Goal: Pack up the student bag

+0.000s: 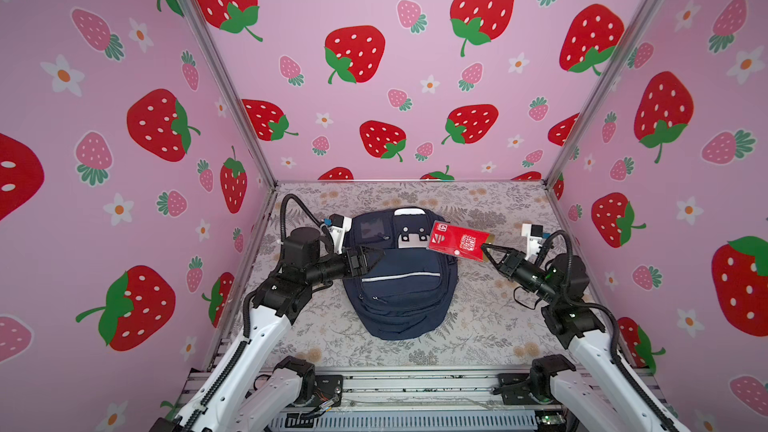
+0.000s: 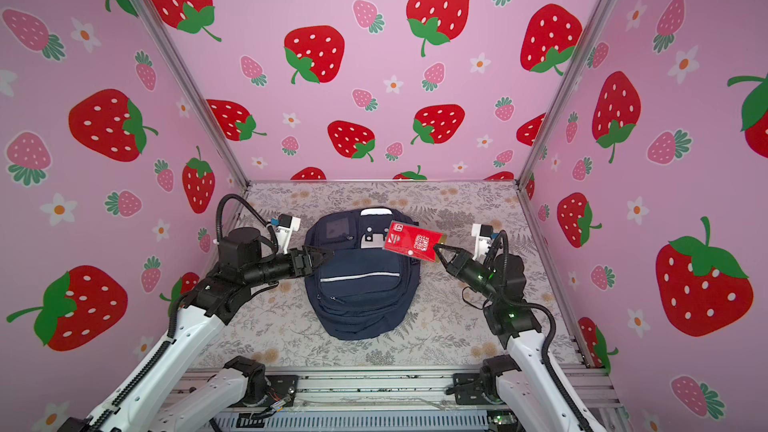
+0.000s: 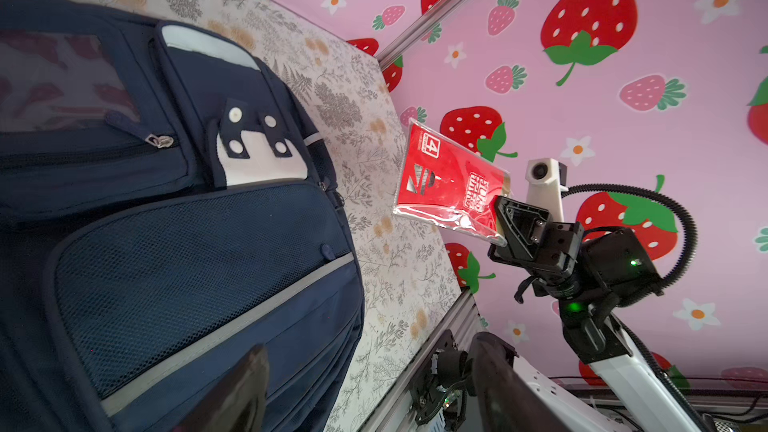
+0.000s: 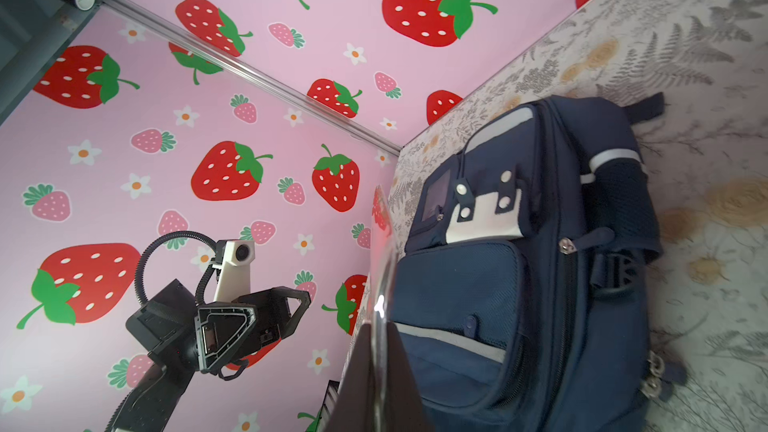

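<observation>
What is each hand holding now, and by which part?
The right hand grips the red packet by a corner of its short edge. The left hand is open and holds nothing.

- One large navy-blue fabric backpack [image 1: 399, 288], the student bag.
- One flat red packet [image 1: 457, 243] in a clear plastic sleeve.
- Two black parallel grippers, both mine: left gripper [image 1: 376, 258], right gripper [image 1: 486, 249].
- Two white box-shaped cameras on my wrists: left wrist camera [image 1: 337, 224], right wrist camera [image 1: 532, 234].
- One table [image 1: 478, 326] with a grey floral cover.
</observation>
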Tool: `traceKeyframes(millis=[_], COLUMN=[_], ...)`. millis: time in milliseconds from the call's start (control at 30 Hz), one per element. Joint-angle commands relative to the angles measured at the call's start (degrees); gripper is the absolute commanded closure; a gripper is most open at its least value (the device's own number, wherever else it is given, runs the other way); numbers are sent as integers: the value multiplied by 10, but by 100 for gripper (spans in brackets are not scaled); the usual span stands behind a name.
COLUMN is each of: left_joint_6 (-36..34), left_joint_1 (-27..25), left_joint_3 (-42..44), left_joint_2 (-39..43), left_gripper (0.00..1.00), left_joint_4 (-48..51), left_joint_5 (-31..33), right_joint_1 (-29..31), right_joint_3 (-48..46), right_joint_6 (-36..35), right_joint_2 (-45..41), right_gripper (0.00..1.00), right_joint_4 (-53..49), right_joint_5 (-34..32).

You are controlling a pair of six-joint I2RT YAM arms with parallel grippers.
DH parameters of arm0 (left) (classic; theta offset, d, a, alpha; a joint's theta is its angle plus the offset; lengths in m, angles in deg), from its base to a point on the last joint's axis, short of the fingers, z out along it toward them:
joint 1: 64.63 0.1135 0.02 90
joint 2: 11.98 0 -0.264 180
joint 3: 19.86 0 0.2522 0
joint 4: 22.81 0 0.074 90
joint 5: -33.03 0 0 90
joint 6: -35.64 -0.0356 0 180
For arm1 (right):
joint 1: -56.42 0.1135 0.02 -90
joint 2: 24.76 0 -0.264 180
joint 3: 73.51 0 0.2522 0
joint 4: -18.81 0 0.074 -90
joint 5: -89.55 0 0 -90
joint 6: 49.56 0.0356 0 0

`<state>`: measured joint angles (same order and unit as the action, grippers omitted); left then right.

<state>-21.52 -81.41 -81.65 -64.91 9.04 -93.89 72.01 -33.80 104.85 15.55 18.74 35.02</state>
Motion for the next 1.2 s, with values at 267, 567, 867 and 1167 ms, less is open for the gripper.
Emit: traceKeyframes(millis=[267,567,867,1167], left_joint_6=[-81,-177,-261,-326], left_joint_1=[-24,-171,-207,-341], left_joint_3=[-30,-140,-164,-177], left_joint_2=[-102,-144,-174,-224], left_gripper=[29,30,29,26], left_joint_4=[43,149,176,234], left_joint_5=[97,228,302,440], right_joint_1=[-23,-26,-25,-27], right_joint_3=[-22,52,31,25], right_joint_6=[59,33,13,-35], right_joint_2=[21,94,50,9], right_gripper=[100,100,100,100], right_joint_4=[-35,-57,-80,-171], right_joint_5=[31,17,33,70])
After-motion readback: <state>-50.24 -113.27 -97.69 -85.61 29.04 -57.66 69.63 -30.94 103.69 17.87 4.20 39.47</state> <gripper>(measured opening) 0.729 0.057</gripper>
